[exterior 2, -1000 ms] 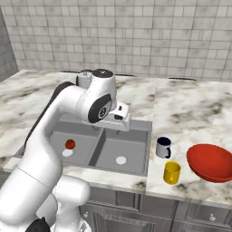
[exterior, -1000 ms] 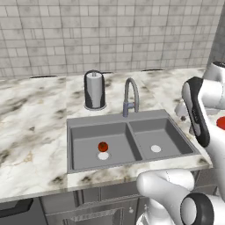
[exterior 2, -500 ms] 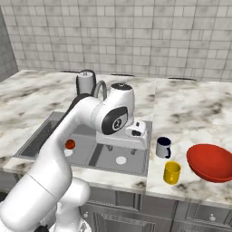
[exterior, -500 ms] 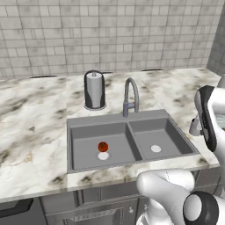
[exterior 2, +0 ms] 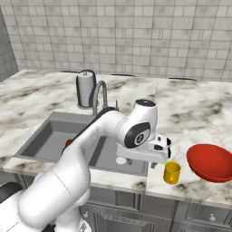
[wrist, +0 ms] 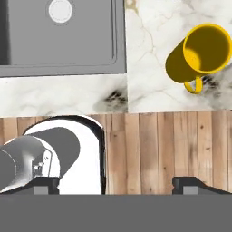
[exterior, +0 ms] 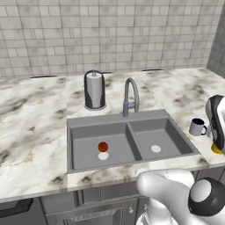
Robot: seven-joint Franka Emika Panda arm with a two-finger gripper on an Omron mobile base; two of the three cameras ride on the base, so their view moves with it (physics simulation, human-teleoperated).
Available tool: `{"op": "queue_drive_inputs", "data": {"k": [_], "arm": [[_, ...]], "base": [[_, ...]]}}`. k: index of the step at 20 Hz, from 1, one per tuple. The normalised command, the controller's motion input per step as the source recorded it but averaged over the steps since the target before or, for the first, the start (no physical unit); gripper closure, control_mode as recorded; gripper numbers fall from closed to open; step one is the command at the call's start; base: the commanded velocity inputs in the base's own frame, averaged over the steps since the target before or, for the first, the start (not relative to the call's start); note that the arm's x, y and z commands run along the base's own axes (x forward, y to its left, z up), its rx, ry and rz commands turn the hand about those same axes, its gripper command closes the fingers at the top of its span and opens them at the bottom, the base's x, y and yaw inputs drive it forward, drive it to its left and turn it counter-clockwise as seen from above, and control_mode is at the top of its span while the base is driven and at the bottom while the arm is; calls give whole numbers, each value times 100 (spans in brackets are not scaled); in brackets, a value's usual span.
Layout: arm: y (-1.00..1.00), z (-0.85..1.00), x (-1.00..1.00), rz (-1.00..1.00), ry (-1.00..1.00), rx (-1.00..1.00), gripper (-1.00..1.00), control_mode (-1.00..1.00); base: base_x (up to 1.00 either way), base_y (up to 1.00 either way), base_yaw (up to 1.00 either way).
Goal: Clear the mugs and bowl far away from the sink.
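The yellow mug point(wrist: 201, 54) stands upright on the marble counter right of the sink point(wrist: 59, 41), its handle toward the counter's front edge. My gripper point(wrist: 120, 186) is open and empty, looking straight down over that edge, with the mug up and to the right of its fingertips point(wrist: 195, 183). From the right base view my gripper point(exterior 2: 158, 156) hangs just left of the yellow mug point(exterior 2: 172, 172), and the red bowl point(exterior 2: 210, 162) lies further right. The grey mug point(exterior: 197, 127) with its navy inside stands right of the sink point(exterior: 132, 138), beside my gripper point(exterior: 218, 132).
A small red ball point(exterior: 103, 146) lies in the sink's left basin. The curved tap point(exterior: 130, 96) and a tall black-and-white cylinder point(exterior: 94, 90) stand behind the sink. Marble counter point(exterior 2: 195, 113) stretches to the right and back. Wooden floor point(wrist: 158, 149) shows below the counter edge.
The arm has swung right, from over the sink to the counter by the mugs, and now hides the grey mug in the right base view. The jaws stayed open.
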Motion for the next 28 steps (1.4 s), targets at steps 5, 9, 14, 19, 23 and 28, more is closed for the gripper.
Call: {"op": "queue_drive_inputs", "data": {"k": [5,9,14,19,23,28], "arm": [[-56,-30,0,0,0,0,-100,-100],[-54,-5,3,1,0,0,-100,-100],[-31,-17,14,0,0,0,-100,-100],[-16,-26,29,0,0,0,-100,-100],[-21,-29,28,1,0,0,-100,-100],[-23,-40,20,2,0,0,-100,-100]], "base": [[0,0,0],[0,0,0],[0,0,0],[0,0,0],[0,0,0],[0,0,0]]}}
